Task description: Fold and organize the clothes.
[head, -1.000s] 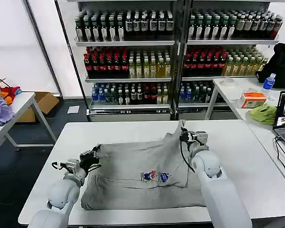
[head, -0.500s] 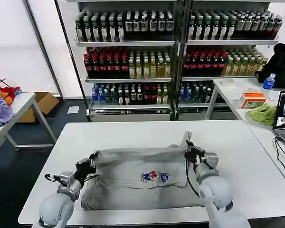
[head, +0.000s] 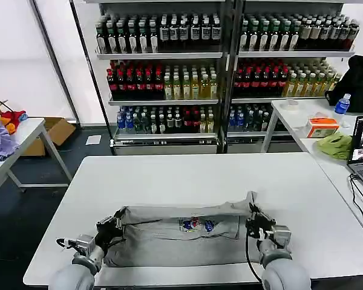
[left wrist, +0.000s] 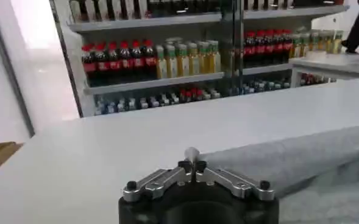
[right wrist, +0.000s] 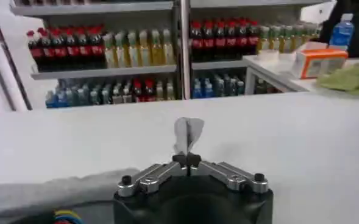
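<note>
Left end effector is clamped on the left end of the grey soft-fabric short-sleeved shirt, and in the left wrist view its fingers are pressed together on a small tuft of cloth. Right end effector is likewise closed on the shirt's right end, where a peak of fabric stands up above the pinched fingers. Compared with a second ago, both end effectors have drawn the far edge of the shirt back toward the near edge of the white counter; the garment, previously spread over a deeper area, now lies as a narrower band along the near edge, slightly left of centre. The small multicoloured chest print, earlier in the middle of the exposed cloth, now sits just under the folded far edge. Judgement: the lengthwise fold is largely made, though the carried layer is not yet laid flat or released. The near layer shows some bunching at the left corner, which may need smoothing before any further fold.
</note>
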### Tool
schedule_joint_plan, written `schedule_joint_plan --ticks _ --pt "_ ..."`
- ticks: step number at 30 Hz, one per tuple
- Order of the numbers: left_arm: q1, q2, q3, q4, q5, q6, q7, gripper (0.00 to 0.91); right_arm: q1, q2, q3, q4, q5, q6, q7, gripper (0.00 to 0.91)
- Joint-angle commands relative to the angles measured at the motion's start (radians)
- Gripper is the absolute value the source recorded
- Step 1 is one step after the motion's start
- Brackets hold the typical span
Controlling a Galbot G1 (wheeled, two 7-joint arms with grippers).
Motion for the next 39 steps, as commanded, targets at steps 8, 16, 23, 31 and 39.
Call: schedule_joint_plan --ticks 8,16,23,31,39 --pt "0.045 -0.014 -0.001 -0.003 0.045 -0.013 0.013 0.01 -0.115 0.013 -0.005 0.032 -0.05 0.009 0.019 0.0" --pt "0.039 -0.019 0.001 0.008 0.083 -0.023 0.028 0.01 -0.104 0.012 -0.012 -0.018 -0.074 0.01 0.013 0.0" --pt "0.049 -0.019 -0.002 -0.004 0.105 -0.021 0.032 0.01 -0.122 0.021 -0.024 -0.027 -0.113 0.017 0.017 0.06" --pt "0.06 -0.025 -0.009 -0.039 0.115 -0.009 0.023 0.695 -0.132 0.023 -0.032 -0.032 -0.131 0.018 0.026 0.907" --pt "0.095 -0.019 -0.03 -0.121 0.12 0.036 0.026 0.564 -0.133 0.015 -0.032 -0.021 -0.143 0.016 0.03 0.907"
